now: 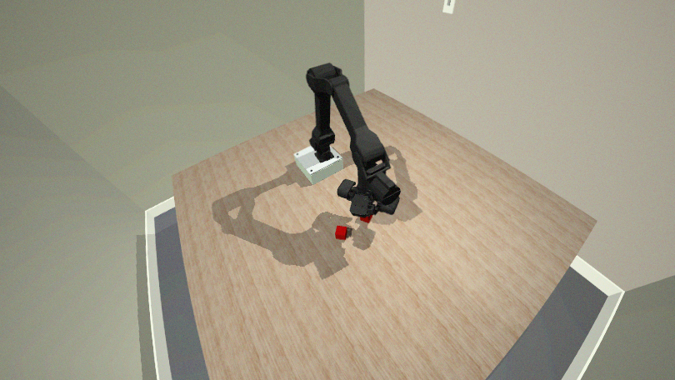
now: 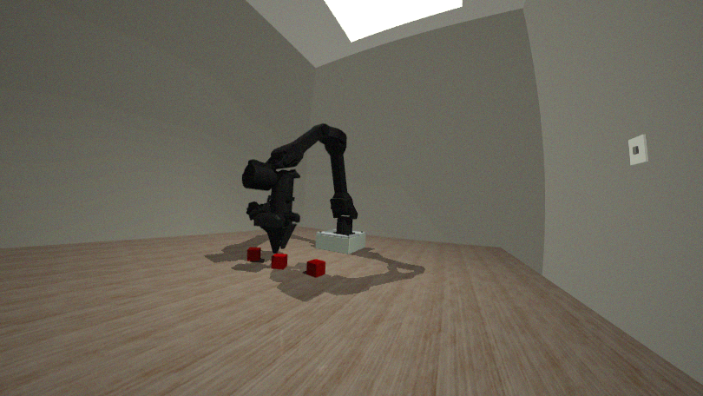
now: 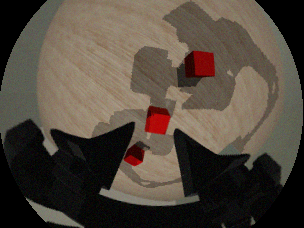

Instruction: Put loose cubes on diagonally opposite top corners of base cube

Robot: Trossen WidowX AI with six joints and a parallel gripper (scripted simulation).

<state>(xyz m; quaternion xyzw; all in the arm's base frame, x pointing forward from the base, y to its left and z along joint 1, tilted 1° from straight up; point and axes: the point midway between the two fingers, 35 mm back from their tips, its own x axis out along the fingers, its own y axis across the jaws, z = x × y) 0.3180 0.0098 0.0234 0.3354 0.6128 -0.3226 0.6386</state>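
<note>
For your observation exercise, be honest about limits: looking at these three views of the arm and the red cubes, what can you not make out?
- Top view: the arm and tool cover one cube entirely and most of another; only the third shows whole.
- All views: the three cubes look alike, so the fixed base cube cannot be told apart.
- Exterior view: the gap between the tool and the middle cube is too small to judge.
- Wrist view: a finger partly hides the nearest cube.

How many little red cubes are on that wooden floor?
3, in a row: the left cube, the middle cube right under the open gripper, and the right cube, farthest from it. None appears hidden.
</note>
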